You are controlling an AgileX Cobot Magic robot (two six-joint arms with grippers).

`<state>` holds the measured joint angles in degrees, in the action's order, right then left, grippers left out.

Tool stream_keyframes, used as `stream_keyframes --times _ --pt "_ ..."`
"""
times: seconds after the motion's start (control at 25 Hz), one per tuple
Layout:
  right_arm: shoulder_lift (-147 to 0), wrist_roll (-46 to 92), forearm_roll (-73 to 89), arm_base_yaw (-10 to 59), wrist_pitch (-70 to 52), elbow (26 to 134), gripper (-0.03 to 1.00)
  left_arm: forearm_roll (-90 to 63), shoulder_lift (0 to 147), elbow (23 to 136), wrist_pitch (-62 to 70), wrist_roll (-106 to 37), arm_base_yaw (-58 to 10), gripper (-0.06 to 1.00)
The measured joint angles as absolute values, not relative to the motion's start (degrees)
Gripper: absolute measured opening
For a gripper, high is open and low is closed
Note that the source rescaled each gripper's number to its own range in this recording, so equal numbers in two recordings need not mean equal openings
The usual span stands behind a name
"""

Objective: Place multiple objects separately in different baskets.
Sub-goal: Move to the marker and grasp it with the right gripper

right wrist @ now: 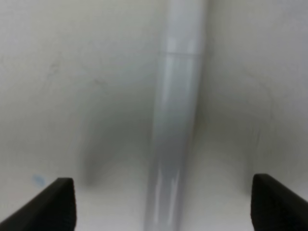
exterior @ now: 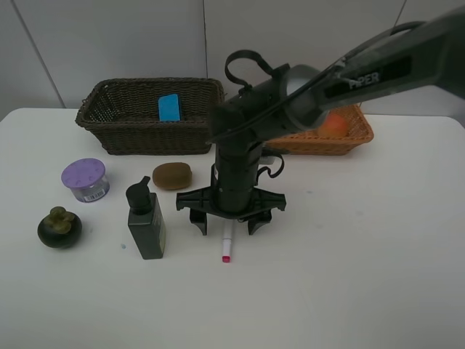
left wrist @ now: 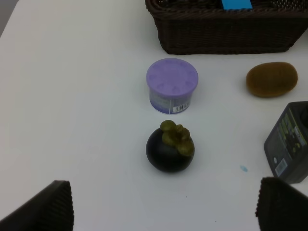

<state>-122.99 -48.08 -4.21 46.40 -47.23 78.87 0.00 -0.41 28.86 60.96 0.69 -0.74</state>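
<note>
My right gripper (exterior: 227,224) reaches across the middle and stands open low over the table, its fingers on either side of the white pen (exterior: 227,246). The right wrist view shows the pen (right wrist: 178,120) running between the open fingertips (right wrist: 57,204). My left gripper (left wrist: 168,211) is open and empty, hanging short of the dark mangosteen (left wrist: 170,148) and the purple-lidded jar (left wrist: 172,84). The kiwi (exterior: 172,176) and the dark green pump bottle (exterior: 146,222) stand left of the pen. A blue eraser (exterior: 168,107) lies in the dark brown basket (exterior: 116,134). An orange-red fruit (exterior: 334,123) sits in the orange-tan basket (exterior: 352,142).
Both baskets stand side by side at the back of the white table (exterior: 349,276), against a pale wall. The right arm covers part of the orange-tan basket. The left arm is out of the high view.
</note>
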Motion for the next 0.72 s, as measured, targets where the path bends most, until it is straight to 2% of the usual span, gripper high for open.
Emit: stream_keyframes --times 0.56,0.64,0.72 --pt "-124.16 -48.08 -4.21 46.4 -48.37 78.94 0.81 0.0 -0.41 28.86 60.96 0.69 -0.74 1.0" --pt "-124.16 -48.08 -4.21 46.4 -48.37 78.94 0.71 0.0 -0.41 28.86 60.96 0.69 -0.74 1.0" --pt "-124.16 -48.08 -4.08 46.4 -48.37 78.94 0.47 0.0 -0.41 28.86 60.96 0.69 -0.74 1.0"
